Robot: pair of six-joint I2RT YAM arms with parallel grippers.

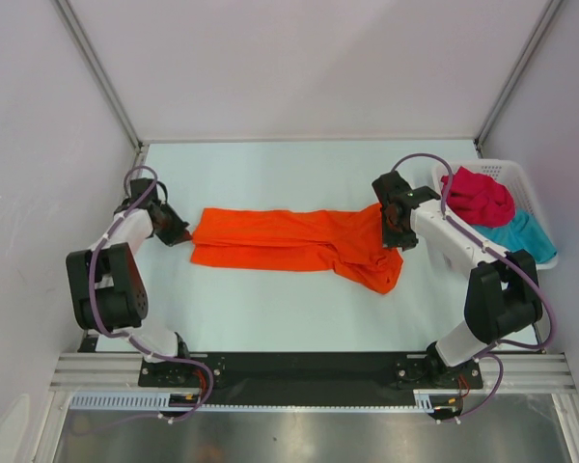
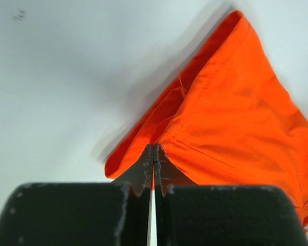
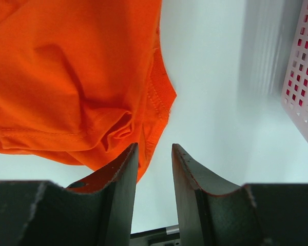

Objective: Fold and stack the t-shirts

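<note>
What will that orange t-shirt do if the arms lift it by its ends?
Probably sag and drape: the orange t-shirt lies in soft wrinkled folds. Likely light, since the left gripper seems to pinch just a thin hem.

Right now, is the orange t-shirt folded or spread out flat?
Partly folded: the orange t-shirt lies as a long narrow band on the table, layers doubled, one end bunched.

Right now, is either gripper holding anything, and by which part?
The left gripper is shut on the orange t-shirt, pinching the edge of its left end. The right gripper stands open beside the shirt's other end, holding nothing.
</note>
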